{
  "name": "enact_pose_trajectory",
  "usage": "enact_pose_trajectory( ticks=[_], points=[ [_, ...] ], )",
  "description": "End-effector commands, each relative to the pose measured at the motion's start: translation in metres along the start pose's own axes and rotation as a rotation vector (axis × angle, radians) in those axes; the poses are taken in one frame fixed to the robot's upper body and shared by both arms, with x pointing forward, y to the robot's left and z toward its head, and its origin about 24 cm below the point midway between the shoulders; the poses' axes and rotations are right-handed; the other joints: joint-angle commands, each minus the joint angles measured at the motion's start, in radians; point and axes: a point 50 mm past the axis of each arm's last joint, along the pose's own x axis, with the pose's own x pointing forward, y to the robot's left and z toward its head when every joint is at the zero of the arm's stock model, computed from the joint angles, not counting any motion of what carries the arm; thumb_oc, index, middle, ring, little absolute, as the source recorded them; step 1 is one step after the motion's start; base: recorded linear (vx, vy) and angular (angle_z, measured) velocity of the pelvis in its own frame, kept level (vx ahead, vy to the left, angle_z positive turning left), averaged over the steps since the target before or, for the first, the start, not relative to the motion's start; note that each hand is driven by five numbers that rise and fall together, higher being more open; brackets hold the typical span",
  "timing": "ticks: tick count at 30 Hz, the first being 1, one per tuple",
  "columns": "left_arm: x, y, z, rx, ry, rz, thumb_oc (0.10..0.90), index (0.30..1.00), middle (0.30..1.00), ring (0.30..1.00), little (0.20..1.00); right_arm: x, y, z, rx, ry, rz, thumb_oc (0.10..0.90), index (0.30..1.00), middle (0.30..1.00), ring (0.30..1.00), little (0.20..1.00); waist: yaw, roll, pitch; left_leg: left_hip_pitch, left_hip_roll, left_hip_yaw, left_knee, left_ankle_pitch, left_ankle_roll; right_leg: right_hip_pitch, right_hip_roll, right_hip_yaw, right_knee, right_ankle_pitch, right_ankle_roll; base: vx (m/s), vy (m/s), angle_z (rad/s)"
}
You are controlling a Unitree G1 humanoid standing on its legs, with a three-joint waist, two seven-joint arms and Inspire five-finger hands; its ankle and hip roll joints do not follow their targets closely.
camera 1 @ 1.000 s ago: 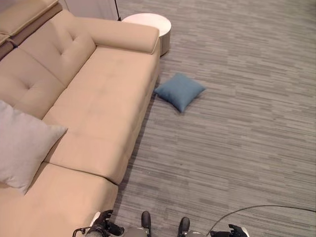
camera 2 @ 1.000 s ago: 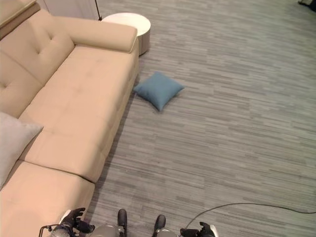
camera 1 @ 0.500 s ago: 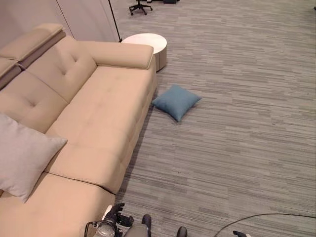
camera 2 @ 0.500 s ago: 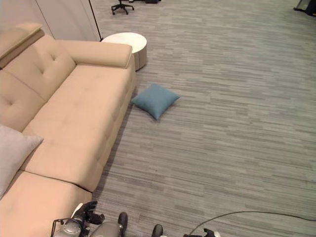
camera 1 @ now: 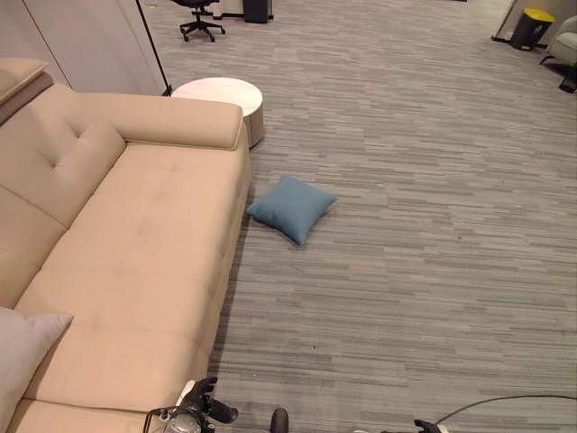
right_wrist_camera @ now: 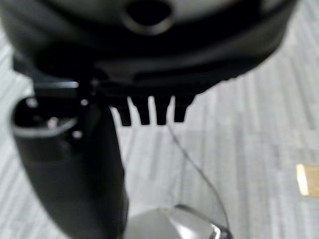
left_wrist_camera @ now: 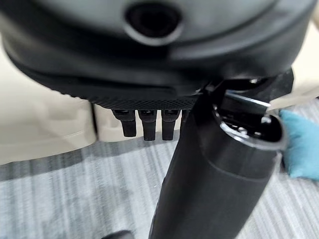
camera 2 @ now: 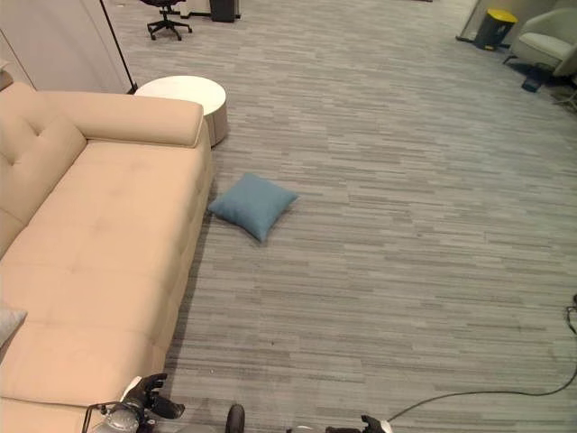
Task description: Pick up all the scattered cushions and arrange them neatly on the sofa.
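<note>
A blue cushion (camera 1: 291, 207) lies on the grey floor, close to the front edge of the beige sofa (camera 1: 135, 244) near its armrest end. A light grey cushion (camera 1: 22, 347) rests on the sofa seat at the lower left. My left hand (camera 1: 203, 410) hangs low by the sofa's front, fingers (left_wrist_camera: 144, 124) straight and holding nothing; past its thumb (left_wrist_camera: 219, 164) the blue cushion (left_wrist_camera: 301, 149) shows. My right hand (camera 2: 365, 424) hangs low over bare floor, its fingers (right_wrist_camera: 149, 112) straight and empty. Both hands are far from the blue cushion.
A round white side table (camera 1: 219, 95) stands behind the sofa's armrest. An office chair (camera 1: 196, 9) is at the far back, with a yellow bin (camera 1: 526, 25) and a pale armchair (camera 2: 545, 45) at the far right. Wide open floor lies to the right of the blue cushion.
The whole picture has shifted: the camera now looks further up and right, so the room's back shows and less of the grey cushion. The cushions keep their places, but both hands have moved.
</note>
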Motion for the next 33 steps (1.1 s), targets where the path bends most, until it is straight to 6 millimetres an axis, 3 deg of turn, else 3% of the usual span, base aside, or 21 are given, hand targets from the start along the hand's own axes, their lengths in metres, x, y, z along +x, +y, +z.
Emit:
enact_pose_trajectory(
  ticks=[1, 4, 8, 9, 11, 12, 13, 15, 18, 19, 20, 23, 27, 30, 31, 32, 33],
  points=[
    [0.001, 0.003, 0.006, -0.042, -0.03, 0.021, 0.8, 0.9, 0.9, 0.9, 0.9, 0.005, -0.024, 0.018, -0.028, -0.076, -0.066, 0.8, 0.9, 0.9, 0.9, 0.9, 0.009, 0.011, 0.011, -0.022, 0.055, -0.02, 0.104, -0.137, -0.046, 0.066, 0.032, -0.046, -0.282, 0.222, -0.005, 0.25, -0.117, -0.18],
    [-0.001, 0.002, -0.003, -0.048, -0.002, 0.023, 0.8, 0.9, 0.9, 0.9, 0.9, 0.005, -0.025, 0.021, -0.06, -0.086, -0.064, 0.8, 0.9, 0.9, 0.9, 0.9, 0.005, 0.008, 0.016, 0.041, 0.064, -0.026, 0.089, -0.176, -0.069, 0.006, -0.018, -0.103, -0.461, 0.308, 0.027, 0.29, -0.193, -0.19],
    [-0.001, 0.0, -0.005, -0.032, 0.001, 0.019, 0.8, 0.9, 0.9, 0.9, 0.9, 0.005, -0.027, 0.016, -0.067, -0.076, -0.061, 0.8, 0.9, 0.9, 0.9, 0.9, -0.009, -0.005, -0.01, 0.097, 0.083, -0.042, 0.075, -0.209, -0.095, 0.032, -0.003, -0.091, -0.515, 0.341, 0.028, 0.31, -0.252, 0.02],
    [-0.001, -0.002, -0.004, -0.048, -0.003, 0.014, 0.8, 0.9, 0.9, 0.9, 0.9, 0.005, -0.028, 0.016, -0.046, -0.081, -0.067, 0.8, 0.9, 0.9, 0.9, 0.9, -0.008, -0.001, -0.018, 0.092, 0.123, -0.036, 0.136, -0.199, -0.127, 0.064, 0.022, -0.096, -0.525, 0.329, 0.009, 0.27, -0.339, 0.34],
    [-0.001, -0.003, -0.002, -0.052, -0.008, 0.011, 0.8, 0.9, 0.9, 0.9, 0.9, 0.005, -0.028, 0.017, -0.038, -0.084, -0.067, 0.8, 0.9, 0.9, 0.9, 0.9, -0.01, -0.005, -0.02, 0.062, 0.133, -0.036, 0.195, -0.176, -0.134, 0.076, 0.026, -0.098, -0.534, 0.322, 0.0, 0.12, -0.254, 0.27],
    [-0.001, -0.004, 0.002, -0.061, -0.02, 0.007, 0.8, 0.9, 0.9, 0.9, 0.9, 0.006, -0.032, 0.022, -0.019, -0.103, -0.081, 0.8, 0.9, 0.9, 0.9, 0.9, -0.01, -0.008, -0.008, -0.019, 0.163, -0.026, 0.36, -0.103, -0.156, 0.118, 0.05, -0.091, -0.556, 0.295, -0.028, 0.1, -0.346, -0.01],
    [0.0, -0.005, 0.007, -0.072, -0.036, 0.002, 0.8, 0.9, 0.9, 0.9, 0.9, 0.006, -0.034, 0.025, 0.011, -0.112, -0.091, 0.8, 0.9, 0.9, 0.9, 0.9, -0.008, -0.017, 0.011, -0.088, 0.191, -0.012, 0.489, -0.038, -0.155, 0.158, 0.069, -0.081, -0.568, 0.269, -0.059, 0.1, -0.345, -0.13],
    [0.001, -0.004, 0.009, -0.058, -0.041, 0.002, 0.8, 0.9, 0.9, 0.9, 0.9, 0.006, -0.036, 0.022, 0.031, -0.096, -0.098, 0.8, 0.9, 0.9, 0.9, 0.9, -0.009, -0.023, 0.025, -0.135, 0.207, -0.003, 0.56, -0.017, -0.147, 0.185, 0.091, -0.067, -0.575, 0.246, -0.082, 0.2, -0.244, -0.14],
    [0.001, -0.008, 0.011, -0.039, -0.043, -0.01, 0.8, 0.9, 0.9, 0.9, 0.9, 0.006, -0.038, 0.018, 0.046, -0.088, -0.109, 0.8, 0.9, 0.9, 0.9, 0.9, -0.008, -0.028, 0.03, -0.194, 0.165, -0.002, 0.498, -0.063, -0.137, 0.218, 0.103, -0.047, -0.597, 0.231, -0.076, 0.23, -0.094, -0.1],
    [0.001, -0.012, 0.011, -0.022, -0.04, -0.019, 0.8, 0.9, 0.9, 0.9, 0.9, 0.006, -0.04, 0.014, 0.044, -0.078, -0.115, 0.8, 0.9, 0.9, 0.9, 0.9, -0.008, -0.022, 0.024, -0.212, 0.135, 0.02, 0.367, -0.085, -0.13, 0.234, 0.116, -0.046, -0.608, 0.223, -0.067, 0.42, -0.017, -0.31],
    [0.0, -0.014, 0.011, -0.002, -0.041, -0.029, 0.8, 0.9, 0.9, 0.9, 0.9, 0.005, -0.039, 0.01, 0.034, -0.064, -0.115, 0.8, 0.9, 0.9, 0.9, 0.9, 0.006, -0.004, 0.022, -0.217, 0.089, 0.025, 0.204, -0.027, -0.127, 0.264, 0.145, -0.03, -0.619, 0.211, -0.061, 0.42, -0.001, -0.37],
    [0.0, -0.015, 0.01, 0.004, -0.043, -0.036, 0.8, 0.9, 0.9, 0.9, 0.9, 0.005, -0.039, 0.007, 0.022, -0.051, -0.115, 0.8, 0.9, 0.9, 0.9, 0.9, 0.033, 0.014, 0.014, -0.239, 0.045, 0.013, 0.097, 0.055, -0.139, 0.306, 0.187, 0.001, -0.625, 0.188, -0.062, 0.28, 0.01, -0.19],
    [-0.002, -0.013, -0.001, -0.014, -0.008, -0.03, 0.8, 0.9, 0.9, 0.9, 0.9, 0.004, -0.034, 0.004, -0.019, -0.044, -0.099, 0.8, 0.9, 0.9, 0.9, 0.9, 0.048, 0.006, -0.017, -0.187, 0.03, -0.008, 0.08, 0.029, -0.109, 0.33, 0.187, 0.017, -0.596, 0.149, -0.056, 0.31, 0.039, -0.69],
    [-0.001, -0.004, -0.004, -0.032, 0.003, -0.01, 0.8, 0.9, 0.9, 0.9, 0.9, 0.005, -0.03, 0.008, -0.039, -0.053, -0.074, 0.8, 0.9, 0.9, 0.9, 0.9, 0.077, -0.012, -0.035, -0.143, 0.029, 0.006, 0.096, -0.023, -0.074, 0.303, 0.151, 0.017, -0.436, 0.138, -0.021, 0.22, 0.062, -0.4],
    [-0.001, -0.004, -0.004, -0.032, 0.003, -0.01, 0.8, 0.9, 0.9, 0.9, 0.9, 0.005, -0.03, 0.008, -0.039, -0.053, -0.074, 0.8, 0.9, 0.9, 0.9, 0.9, 0.078, -0.013, -0.035, -0.143, 0.029, 0.007, 0.096, -0.024, -0.074, 0.301, 0.15, 0.018, -0.433, 0.137, -0.021, 0.15, 0.073, -0.22],
    [0.0, 0.001, -0.001, -0.044, -0.009, 0.006, 0.8, 0.9, 0.9, 0.9, 0.9, 0.006, -0.031, 0.015, -0.045, -0.072, -0.072, 0.8, 0.9, 0.9, 0.9, 0.9, 0.072, -0.006, -0.02, -0.115, 0.031, 0.004, 0.106, -0.05, -0.049, 0.212, 0.114, 0.008, -0.253, 0.2, 0.029, 0.18, 0.092, -0.16],
    [0.0, 0.004, 0.001, -0.036, -0.016, 0.015, 0.8, 0.9, 0.9, 0.9, 0.9, 0.006, -0.029, 0.02, -0.043, -0.085, -0.066, 0.8, 0.9, 0.9, 0.9, 0.9, 0.054, 0.011, -0.01, -0.085, 0.037, -0.016, 0.103, -0.063, -0.035, 0.135, 0.103, 0.01, -0.123, 0.246, 0.042, 0.18, 0.091, -0.04]
  ],
)
